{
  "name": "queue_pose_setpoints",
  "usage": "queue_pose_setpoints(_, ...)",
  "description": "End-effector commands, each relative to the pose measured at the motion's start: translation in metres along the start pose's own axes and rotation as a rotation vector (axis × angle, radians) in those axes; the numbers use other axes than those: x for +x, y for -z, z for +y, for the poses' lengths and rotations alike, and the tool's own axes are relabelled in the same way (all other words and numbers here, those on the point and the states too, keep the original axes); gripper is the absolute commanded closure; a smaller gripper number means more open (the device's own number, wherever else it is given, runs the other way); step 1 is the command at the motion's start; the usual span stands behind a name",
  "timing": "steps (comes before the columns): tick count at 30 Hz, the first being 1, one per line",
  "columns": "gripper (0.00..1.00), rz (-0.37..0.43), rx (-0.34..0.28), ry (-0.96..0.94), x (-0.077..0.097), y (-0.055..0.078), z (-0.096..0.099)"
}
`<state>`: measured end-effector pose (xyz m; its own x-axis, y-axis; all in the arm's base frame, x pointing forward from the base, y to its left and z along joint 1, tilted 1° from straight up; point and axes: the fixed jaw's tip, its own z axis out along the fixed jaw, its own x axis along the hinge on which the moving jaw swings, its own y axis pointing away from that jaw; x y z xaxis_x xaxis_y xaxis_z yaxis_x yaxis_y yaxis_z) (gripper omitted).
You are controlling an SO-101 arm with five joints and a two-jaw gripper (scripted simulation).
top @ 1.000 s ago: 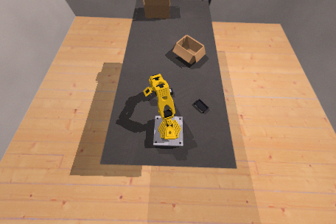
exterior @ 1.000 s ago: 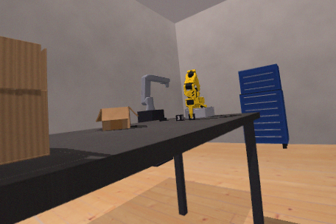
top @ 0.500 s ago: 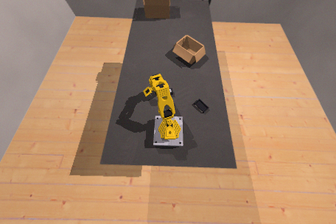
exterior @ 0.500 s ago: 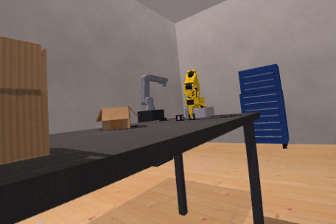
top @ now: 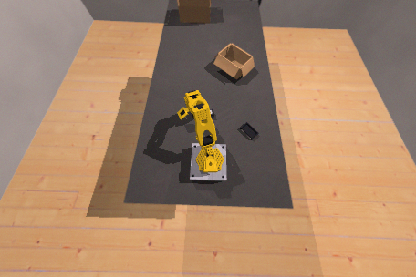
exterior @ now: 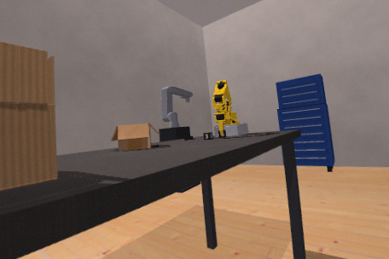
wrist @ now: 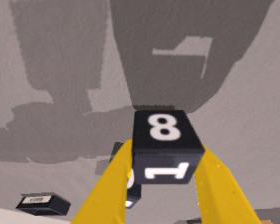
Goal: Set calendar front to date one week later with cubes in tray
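A black cube (wrist: 166, 147) sits between the gripper's two yellow fingers, one along either side of it, and the gripper (exterior: 222, 135) (wrist: 165, 162) is closed on it. In the wrist view its upper face carries a white 8, and the face below that, turned to the camera, carries a white 1 lying on its side. A second dark cube (exterior: 207, 136) (wrist: 133, 192) is near the held one, apart from it in the exterior view; in the wrist view one finger partly covers it, and its digit cannot be read in full. The small black tray (top: 248, 130) (wrist: 43, 205) stands well apart from the gripper, on the robot's right side, with neither cube in it; a pale label shows on one wall, too small to read. The yellow arm (top: 203, 122) (exterior: 222, 100) reaches forward over the dark table (top: 182, 56) (exterior: 179, 172) from its pale base (top: 193, 176) (exterior: 242, 129), hiding the fingertips from the top view. Farther forward is an open cardboard box (top: 237, 67) (exterior: 134, 137), then a taller carton (top: 194, 7) (exterior: 27, 117) at the far end. A grey arm (exterior: 166, 106) and a blue cabinet (exterior: 304, 125) stand in the background.
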<state>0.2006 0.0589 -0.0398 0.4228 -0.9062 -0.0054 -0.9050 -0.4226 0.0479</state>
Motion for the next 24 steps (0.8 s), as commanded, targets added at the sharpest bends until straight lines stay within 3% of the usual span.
queue_pose_setpoints(1, 1.00, 0.003, 0.031, 0.003, 0.001, 0.017, -0.005)
queue_pose_setpoints(13, 1.00, 0.003, 0.031, 0.003, 0.001, 0.040, -0.002)
queue_pose_setpoints(24, 1.00, 0.003, 0.031, 0.003, 0.001, 0.042, -0.002)
